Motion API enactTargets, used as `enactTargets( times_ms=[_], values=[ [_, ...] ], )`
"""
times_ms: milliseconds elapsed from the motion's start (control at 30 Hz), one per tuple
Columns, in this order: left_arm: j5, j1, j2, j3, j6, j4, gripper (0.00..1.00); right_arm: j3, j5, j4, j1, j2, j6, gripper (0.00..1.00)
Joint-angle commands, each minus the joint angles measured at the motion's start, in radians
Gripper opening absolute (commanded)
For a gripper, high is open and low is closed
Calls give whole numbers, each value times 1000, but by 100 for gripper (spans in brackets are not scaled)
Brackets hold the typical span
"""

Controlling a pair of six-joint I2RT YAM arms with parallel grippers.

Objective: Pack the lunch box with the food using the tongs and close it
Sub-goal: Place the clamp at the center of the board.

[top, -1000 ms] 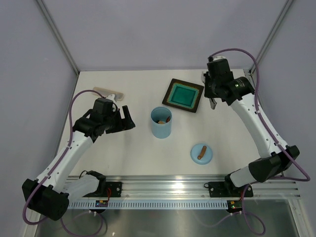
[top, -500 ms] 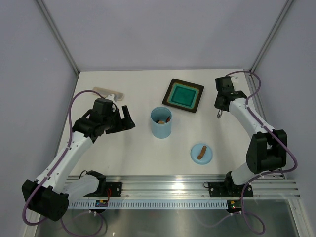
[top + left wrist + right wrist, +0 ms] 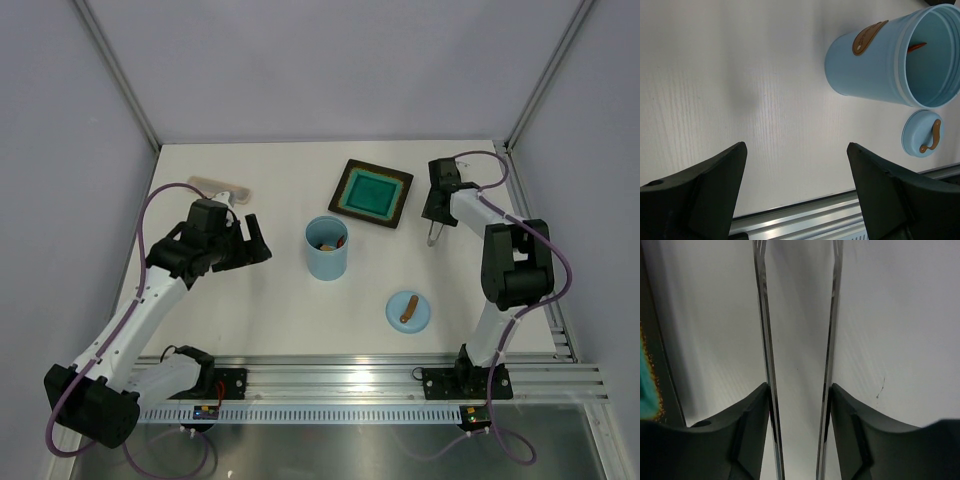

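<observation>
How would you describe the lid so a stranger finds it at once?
On the white table, find the tall blue lunch box. The lid lies flat right of it, toward the near edge: the only round blue disc, bearing a brown bar.

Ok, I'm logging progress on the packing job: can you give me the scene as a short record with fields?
lunch box: upright, open, mid-table
food: pieces inside the lunch box
lid: off, lying on the table between the lunch box and the right arm's base
plate: no food seen on it
tongs: between the right gripper's fingers, arms spread, right of the plate
left gripper: open, empty, left of the lunch box
not yet done: lid on
</observation>
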Motion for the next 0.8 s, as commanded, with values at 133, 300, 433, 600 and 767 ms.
enactTargets(
  times_ms=[133, 300, 433, 600, 767],
  values=[
    [-9, 8, -15, 33, 5, 10, 86, 89, -74, 32, -42, 27, -5, 80],
    [1, 8, -7, 31, 3, 19, 86, 94, -68, -4, -42, -13, -2, 95],
    [1, 7, -1, 39, 6, 18, 86, 80, -91, -70, -42, -91, 28, 95],
    [-22, 10, -10, 54, 11, 5, 86, -38, -146, -214, 14, -321, 108, 90],
    [-17, 14, -10, 67, 17, -1, 86, -165, -129, -371, 181, -523, 261, 80]
  ],
)
